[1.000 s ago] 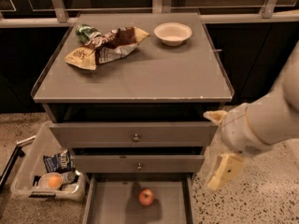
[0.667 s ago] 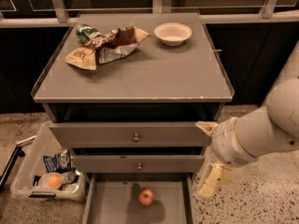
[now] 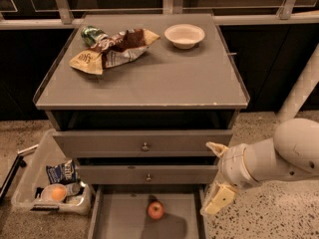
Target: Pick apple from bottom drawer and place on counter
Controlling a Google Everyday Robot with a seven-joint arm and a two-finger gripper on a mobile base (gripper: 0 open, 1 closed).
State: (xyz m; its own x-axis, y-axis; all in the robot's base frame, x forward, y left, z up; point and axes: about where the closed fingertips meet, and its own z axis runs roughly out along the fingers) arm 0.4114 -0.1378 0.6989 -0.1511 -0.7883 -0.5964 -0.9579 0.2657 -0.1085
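Observation:
The apple (image 3: 155, 210), small and red, lies on the floor of the bottom drawer (image 3: 119, 218), which is pulled out at the foot of the cabinet. The counter (image 3: 159, 81) is the broad grey top above. My gripper (image 3: 207, 179) is at the right front of the cabinet, beside the drawer's right wall, to the right of the apple and above it. Its two pale fingers are spread apart, one finger (image 3: 216, 149) up by the upper drawer front and one (image 3: 216, 201) down by the open drawer. It holds nothing.
A chip bag, a green can (image 3: 92, 34) and a white bowl (image 3: 184, 35) sit at the back of the counter. Two shut drawer fronts with knobs (image 3: 145, 146) are above the open drawer. A clear bin (image 3: 30, 193) with an orange round item (image 3: 56, 192) stands on the floor, left.
My arm has moved left and down, bringing the gripper closer to the right edge of the open bottom drawer. The apple has not moved.

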